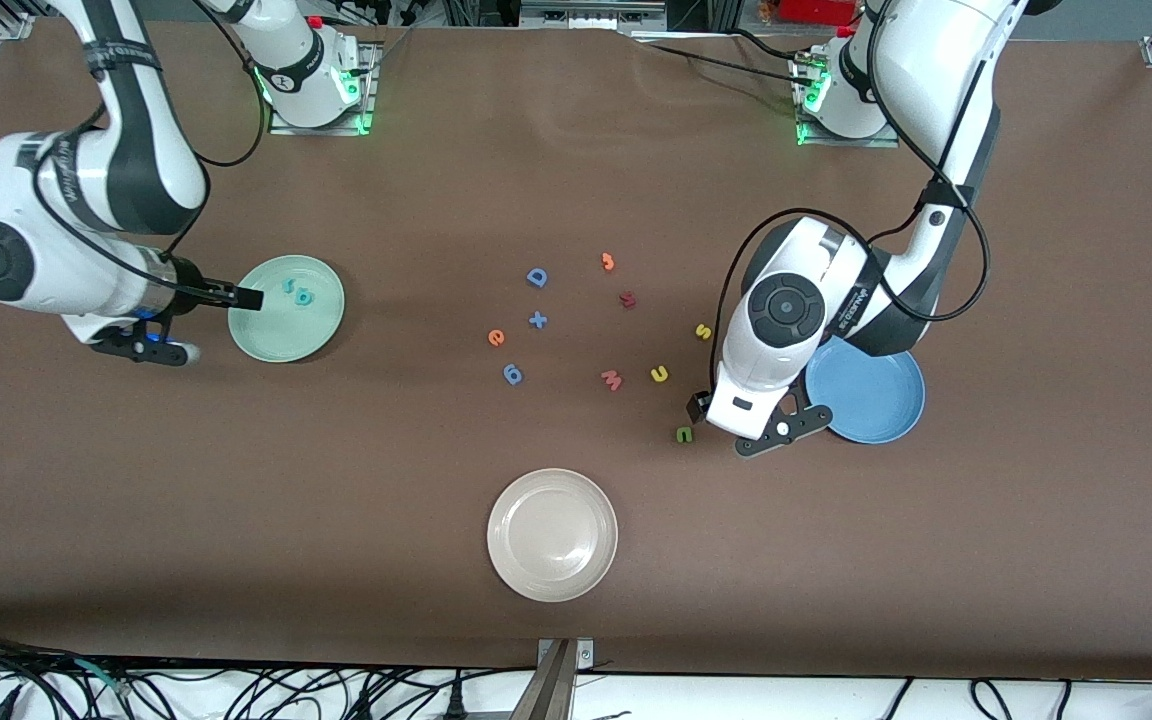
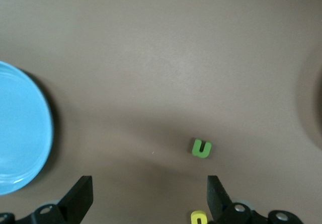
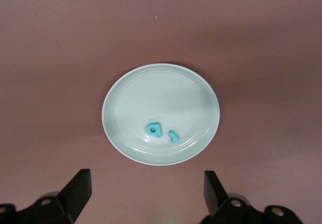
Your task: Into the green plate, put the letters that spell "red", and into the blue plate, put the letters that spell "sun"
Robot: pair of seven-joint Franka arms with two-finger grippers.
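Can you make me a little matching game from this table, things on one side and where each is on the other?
Things:
1. teal letters
2. orange "e"
3. olive-green letter
4. blue plate

Places:
A. on the bare table beside the blue "+"
B. in the green plate
C. partly under the left arm
D. on the table below the open left hand

Pairs: 1-B, 2-A, 3-D, 4-C

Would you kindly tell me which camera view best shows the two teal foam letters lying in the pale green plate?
The right wrist view: it looks straight down on the two teal foam letters in the pale green plate. The front view shows them smaller; the left wrist view misses them.
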